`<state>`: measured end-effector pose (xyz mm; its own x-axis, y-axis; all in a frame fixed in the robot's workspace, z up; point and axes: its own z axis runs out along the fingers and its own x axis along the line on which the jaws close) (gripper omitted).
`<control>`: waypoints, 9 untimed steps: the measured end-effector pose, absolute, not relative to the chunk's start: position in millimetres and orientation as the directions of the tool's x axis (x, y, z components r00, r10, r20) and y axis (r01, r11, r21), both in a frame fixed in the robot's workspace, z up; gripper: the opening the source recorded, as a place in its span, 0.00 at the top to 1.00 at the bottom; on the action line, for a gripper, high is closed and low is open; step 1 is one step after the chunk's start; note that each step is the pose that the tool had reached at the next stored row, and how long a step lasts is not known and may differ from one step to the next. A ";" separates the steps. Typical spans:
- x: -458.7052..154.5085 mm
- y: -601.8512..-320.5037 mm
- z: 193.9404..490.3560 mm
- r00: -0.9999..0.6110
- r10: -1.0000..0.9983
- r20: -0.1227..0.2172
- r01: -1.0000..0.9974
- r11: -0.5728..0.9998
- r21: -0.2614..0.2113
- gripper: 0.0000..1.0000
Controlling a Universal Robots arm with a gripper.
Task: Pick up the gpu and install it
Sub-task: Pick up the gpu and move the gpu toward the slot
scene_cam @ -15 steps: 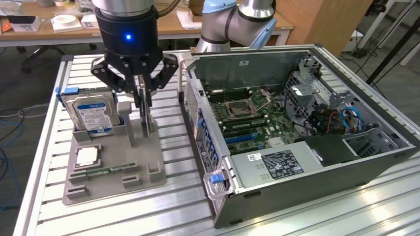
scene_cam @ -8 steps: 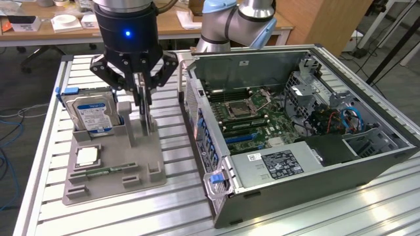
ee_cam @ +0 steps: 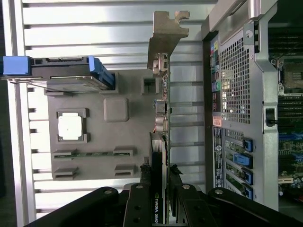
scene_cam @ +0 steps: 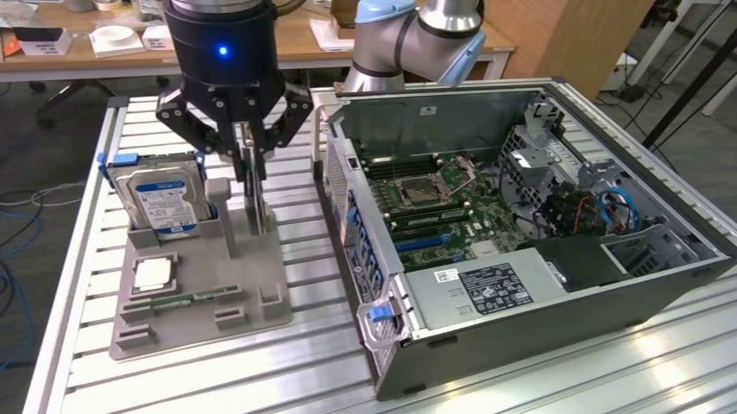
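Note:
The gpu [scene_cam: 255, 205] is a thin dark card standing on edge over the grey holder tray [scene_cam: 259, 289], and my gripper [scene_cam: 247, 159] is shut on its upper edge. In the wrist view the gpu [ee_cam: 161, 111] appears edge-on, its silvery bracket [ee_cam: 165, 38] at the far end, with my gripper [ee_cam: 159, 174] clamped on it from both sides. I cannot tell whether the card's lower edge still sits in the tray's slot. The open computer case [scene_cam: 386, 259] lies beside the tray on the exterior view's right, its motherboard [scene_cam: 444, 203] exposed.
On the tray [ee_cam: 116, 137] a silver hard drive [scene_cam: 167, 198] [ee_cam: 61, 73] stands in blue rails, with a CPU chip [scene_cam: 154, 274] [ee_cam: 70, 127] and a green memory stick [scene_cam: 185, 301] [ee_cam: 90, 153]. The case's rear wall [ee_cam: 236, 80] is close beside the card. Desks stand behind the slatted table.

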<state>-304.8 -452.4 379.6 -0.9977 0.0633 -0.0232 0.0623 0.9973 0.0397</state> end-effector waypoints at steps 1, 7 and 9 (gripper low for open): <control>-304.8 -452.4 380.2 -0.998 0.063 -0.023 0.062 0.997 0.040 0.74; -304.8 -452.4 383.6 -0.998 0.063 -0.023 0.062 0.997 0.040 0.74; -304.8 -452.4 384.8 -0.998 0.063 -0.023 0.062 0.997 0.040 0.74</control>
